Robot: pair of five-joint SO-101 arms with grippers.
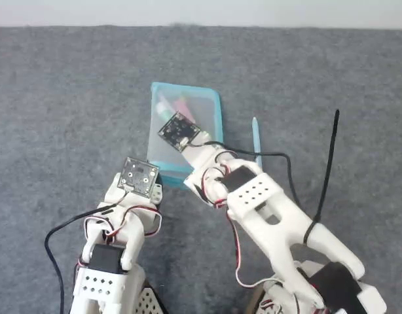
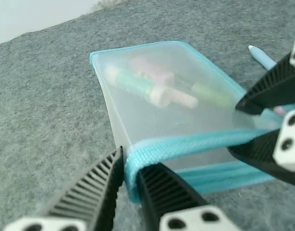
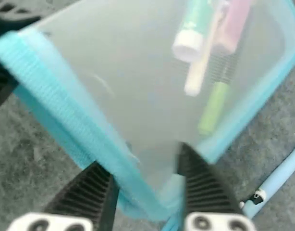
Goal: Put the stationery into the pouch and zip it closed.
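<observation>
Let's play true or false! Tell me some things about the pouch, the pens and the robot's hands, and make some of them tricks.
1. The pouch already has markers inside it. True.
2. The blue pen is inside the pouch. False: it lies on the table cover, beside the pouch.
3. The left hand is pinching the pouch's blue zipper edge. True.
4. The table cover is bright red. False: it is grey.
</observation>
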